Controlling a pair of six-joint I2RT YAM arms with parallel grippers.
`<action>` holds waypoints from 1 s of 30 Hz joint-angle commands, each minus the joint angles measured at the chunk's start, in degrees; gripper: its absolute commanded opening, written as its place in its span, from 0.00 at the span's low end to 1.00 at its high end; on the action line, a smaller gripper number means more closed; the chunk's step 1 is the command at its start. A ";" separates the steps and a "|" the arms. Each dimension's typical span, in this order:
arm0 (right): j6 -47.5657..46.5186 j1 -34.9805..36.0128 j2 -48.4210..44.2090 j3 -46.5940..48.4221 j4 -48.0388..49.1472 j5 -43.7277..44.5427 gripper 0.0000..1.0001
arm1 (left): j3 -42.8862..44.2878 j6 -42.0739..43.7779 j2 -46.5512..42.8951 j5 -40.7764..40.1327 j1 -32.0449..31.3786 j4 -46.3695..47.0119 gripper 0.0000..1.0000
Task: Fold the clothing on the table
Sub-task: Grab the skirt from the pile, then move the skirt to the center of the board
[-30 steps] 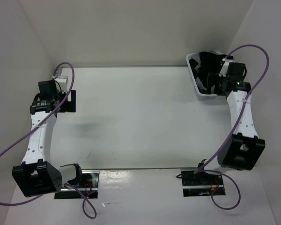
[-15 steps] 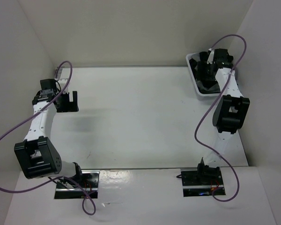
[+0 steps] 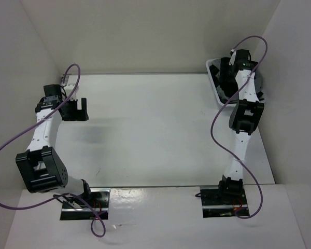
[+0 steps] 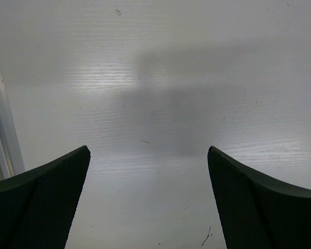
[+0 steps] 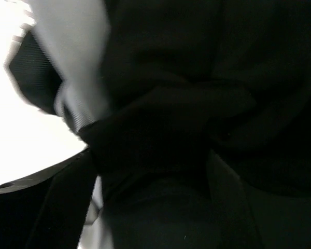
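- The white basket [image 3: 216,89] sits at a far corner of the table [image 3: 155,129], on the right arm's side, and serves here as the reference for everything else.
- The clothing [image 5: 197,78], a plain black soft garment, lies bunched inside the basket and not out on the tabletop. In the right wrist view its dark folds fill nearly the whole frame.
- The right arm stretches away from its base and bends down over the basket, so that the right gripper [image 5: 150,171] is down inside it, among the fabric.
- The right gripper's jaws stand wide apart, released rather than clenched. A bulge of the black fabric fills the gap between them, and one finger [image 5: 36,207] shows beside the basket's pale wall, which is blurred.
- Whether the fabric is pinched at all cannot be told, since that view is dark and smeared.
- The left gripper [image 4: 147,150] hangs well apart from the basket, across the table from it.
- The left gripper is released too: its two dark fingers [image 4: 46,202] are spread wide over bare white tabletop and grasp nothing.
- A metal rail [image 4: 0,114] runs along the table edge farthest from the basket, just beside the left gripper.
- A purple cable [image 3: 216,129] loops from the right arm on the near side of the basket.
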 commanded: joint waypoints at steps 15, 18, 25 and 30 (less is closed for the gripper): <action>-1.08 -2.79 -2.43 8.17 -6.91 -1.03 0.00 | 4.08 2.02 4.01 2.69 0.32 0.78 1.00; -0.55 -2.79 -7.00 8.96 -7.54 -2.43 0.00 | 3.55 2.02 3.39 3.21 0.32 0.79 1.00; -1.25 1.50 -20.89 9.49 -8.59 -10.26 0.00 | 3.03 2.63 0.67 3.83 0.32 0.79 1.00; -4.15 11.42 -31.00 5.55 -9.90 -15.01 0.00 | 2.50 3.17 -1.71 4.44 0.32 1.40 1.00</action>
